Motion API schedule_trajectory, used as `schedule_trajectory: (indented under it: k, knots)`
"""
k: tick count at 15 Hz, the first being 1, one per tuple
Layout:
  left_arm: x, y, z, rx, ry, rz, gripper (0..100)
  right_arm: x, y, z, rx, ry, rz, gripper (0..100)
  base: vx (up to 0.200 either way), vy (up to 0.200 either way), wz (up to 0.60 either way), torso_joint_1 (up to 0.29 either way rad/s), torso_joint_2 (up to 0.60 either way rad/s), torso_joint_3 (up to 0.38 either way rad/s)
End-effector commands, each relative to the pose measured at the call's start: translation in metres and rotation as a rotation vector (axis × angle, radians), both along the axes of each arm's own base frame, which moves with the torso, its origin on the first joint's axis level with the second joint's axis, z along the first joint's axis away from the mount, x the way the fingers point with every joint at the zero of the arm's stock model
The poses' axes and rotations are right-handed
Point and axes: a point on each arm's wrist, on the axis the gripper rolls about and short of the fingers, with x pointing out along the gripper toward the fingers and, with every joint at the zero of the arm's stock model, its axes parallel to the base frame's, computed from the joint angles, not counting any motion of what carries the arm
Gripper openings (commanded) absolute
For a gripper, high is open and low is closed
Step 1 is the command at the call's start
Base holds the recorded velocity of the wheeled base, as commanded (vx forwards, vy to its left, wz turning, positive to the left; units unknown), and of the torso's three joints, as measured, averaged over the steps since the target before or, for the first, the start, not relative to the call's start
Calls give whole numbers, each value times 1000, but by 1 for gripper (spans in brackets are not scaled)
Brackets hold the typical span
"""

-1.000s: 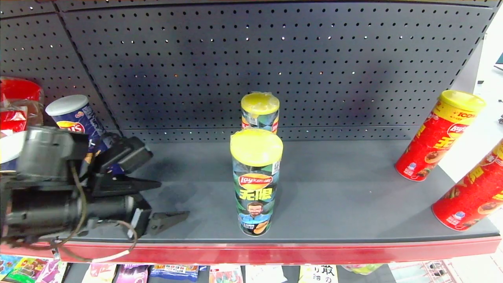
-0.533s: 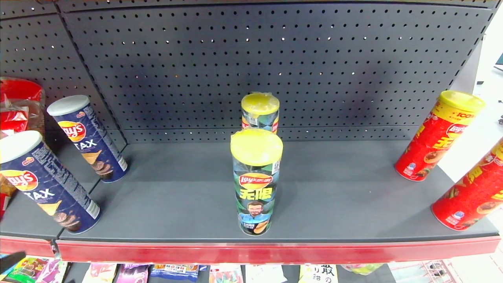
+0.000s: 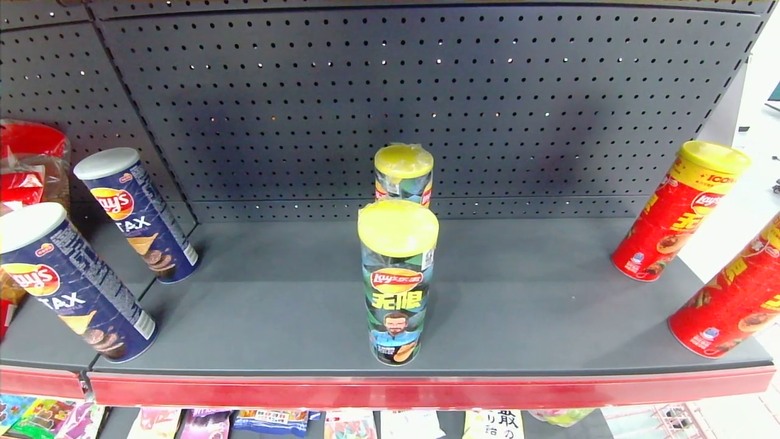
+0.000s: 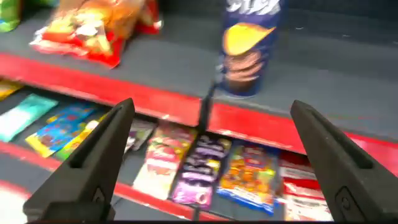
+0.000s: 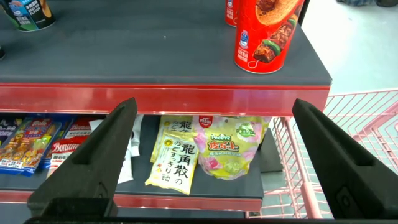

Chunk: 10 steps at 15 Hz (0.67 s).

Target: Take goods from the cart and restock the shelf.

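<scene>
On the grey shelf (image 3: pixel 518 305), two green chip cans with yellow lids stand one behind the other in the middle: the front can (image 3: pixel 397 280) and the rear can (image 3: pixel 403 174). Two blue cans (image 3: pixel 73 283) (image 3: pixel 137 213) stand at the left and two red cans (image 3: pixel 679 210) (image 3: pixel 728 299) at the right. My left gripper (image 4: pixel 212 106) is open and holds nothing, in front of the shelf's red edge below a blue can (image 4: pixel 249 46). My right gripper (image 5: pixel 214 102) is open and holds nothing, facing the red edge below a red can (image 5: pixel 267 34).
A pink wire cart (image 5: pixel 351 155) stands to the right of the shelf. Snack bags (image 5: pixel 205 152) lie on the lower shelf, and red bags (image 3: pixel 24 164) lie at the shelf's far left. A perforated back panel (image 3: pixel 390 91) closes the shelf behind.
My left arm, which hung open over the shelf's left front by the blue cans, has pulled back out of the head view, uncovering the front blue can. The cans stand as before.
</scene>
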Motion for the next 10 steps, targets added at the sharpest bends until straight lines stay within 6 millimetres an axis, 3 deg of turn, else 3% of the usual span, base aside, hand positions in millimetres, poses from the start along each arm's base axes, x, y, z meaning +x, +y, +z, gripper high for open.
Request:
schedule_trajectory:
  k: [1, 2, 3, 10]
  knots:
    - [0, 0, -9, 14, -7, -13, 100, 0, 0, 0, 0, 0, 0, 100, 0, 0, 0, 0, 0, 0]
    - [0, -2, -9, 26, -5, -88, 100, 0, 0, 0, 0, 0, 0, 100, 0, 0, 0, 0, 0, 0]
    - [1, -7, -11, 36, 13, -341, 100, 0, 0, 0, 0, 0, 0, 100, 0, 0, 0, 0, 0, 0]
    - [1, -5, -13, 51, 31, -266, 100, 0, 0, 0, -3, 1, 0, 100, 0, 0, 0, 0, 0, 0]
